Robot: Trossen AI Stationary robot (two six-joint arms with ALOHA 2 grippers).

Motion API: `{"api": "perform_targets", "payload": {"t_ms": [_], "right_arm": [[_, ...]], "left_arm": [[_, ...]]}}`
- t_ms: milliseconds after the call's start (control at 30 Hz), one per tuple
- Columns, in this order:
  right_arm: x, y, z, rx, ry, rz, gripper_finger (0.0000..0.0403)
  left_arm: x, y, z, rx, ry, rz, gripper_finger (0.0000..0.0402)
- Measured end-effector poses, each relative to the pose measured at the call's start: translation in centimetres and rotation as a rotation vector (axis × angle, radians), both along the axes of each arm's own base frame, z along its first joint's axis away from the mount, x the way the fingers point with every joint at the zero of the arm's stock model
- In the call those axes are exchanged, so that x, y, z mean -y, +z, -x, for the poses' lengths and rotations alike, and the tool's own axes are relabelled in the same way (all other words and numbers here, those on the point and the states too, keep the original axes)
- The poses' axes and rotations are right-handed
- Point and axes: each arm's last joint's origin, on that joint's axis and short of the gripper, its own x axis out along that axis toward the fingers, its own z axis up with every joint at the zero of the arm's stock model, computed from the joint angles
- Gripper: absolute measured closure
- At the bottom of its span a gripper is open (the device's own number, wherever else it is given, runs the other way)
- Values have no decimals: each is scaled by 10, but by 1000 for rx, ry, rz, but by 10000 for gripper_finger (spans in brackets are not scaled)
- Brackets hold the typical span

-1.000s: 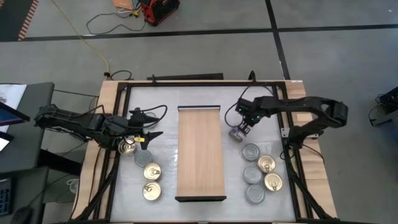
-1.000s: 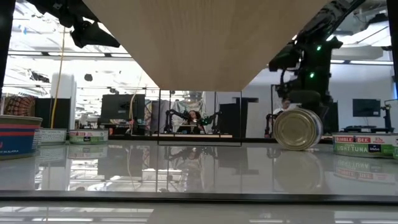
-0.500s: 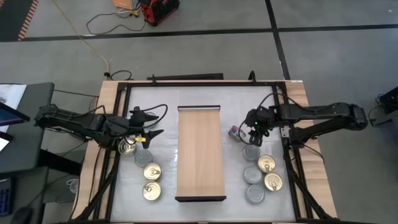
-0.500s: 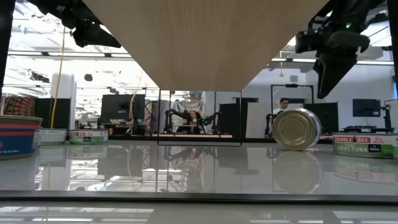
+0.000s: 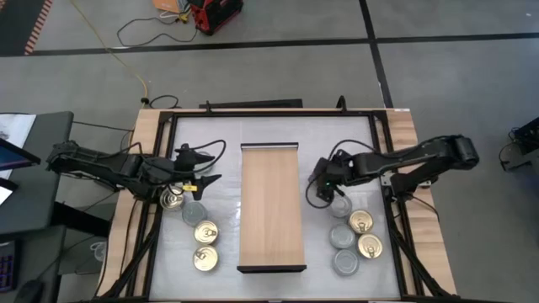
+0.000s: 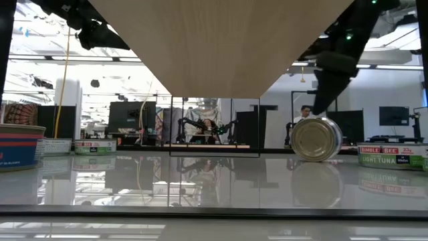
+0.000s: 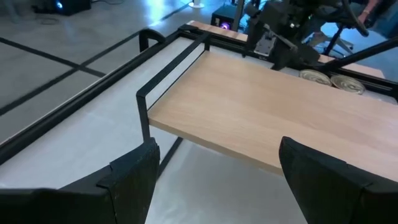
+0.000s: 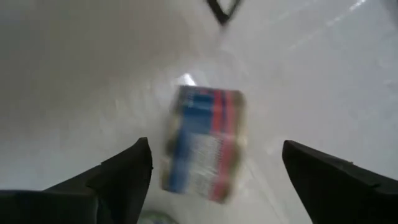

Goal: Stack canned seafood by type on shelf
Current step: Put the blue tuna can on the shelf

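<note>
From the low camera, there is a tipped tin standing on its edge on the table, gold lid facing the camera, with the right gripper hanging just above it. From overhead that gripper sits at about 3 o'clock of the shelf, just off its right long side. Its wrist camera looks straight down on the tin's label, the jaws spread wide to either side and holding nothing.

Beyond, five tins lie flat at roughly 4 o'clock, and four more at 8 o'clock. The left gripper waits at 9 o'clock, jaws wide and empty. The shelf carries no tin.

The step in hand looks like picking up the rolled tin. Next, the jaws must descend and close across its flat faces or rim without nudging it into a roll, then carry it over to the shelf.
</note>
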Motion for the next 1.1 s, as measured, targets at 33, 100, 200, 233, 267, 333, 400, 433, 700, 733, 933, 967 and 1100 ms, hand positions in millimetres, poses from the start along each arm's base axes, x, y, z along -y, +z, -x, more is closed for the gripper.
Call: {"api": "perform_targets", "payload": {"t_ms": [33, 100, 200, 233, 267, 333, 400, 433, 700, 733, 933, 967, 1100], "right_arm": [[0, -3, -3, -6, -2, -1, 26], [4, -10, -6, -34, -18, -9, 29], [8, -18, -9, -70, -40, -24, 30], [9, -21, -11, -77, -44, -23, 30], [10, -22, -11, -83, -46, -23, 32], [9, -25, -12, -94, -44, -23, 40], [6, -26, -11, -98, -10, -15, 60], [4, -27, -9, -95, 14, -8, 75], [5, -50, 10, -32, 94, 54, 185], [4, -52, 12, -19, 104, 68, 185], [-5, -50, 26, -55, 146, 188, 185], [-8, -47, 31, -68, 155, 215, 185], [-19, -30, 48, -50, 205, 337, 185]], "left_arm": [[0, 0, 0, -3, -3, 1, 86], [0, -1, 0, -11, -11, 2, 86], [1, -3, 1, -29, -29, 12, 86], [1, -3, 1, -35, -34, 16, 86], [1, -4, 1, -41, -42, 21, 86], [1, -5, 1, -48, -51, 29, 86], [2, -5, 1, -55, -74, 44, 86], [2, -6, 1, -60, -81, 47, 86], [3, -6, 1, -66, -94, 49, 86], [3, -6, 1, -67, -94, 48, 86], [3, -6, 1, -71, -99, 33, 86], [3, -6, 1, -72, -99, 33, 86], [3, -5, 1, -58, -97, 34, 86]]}}
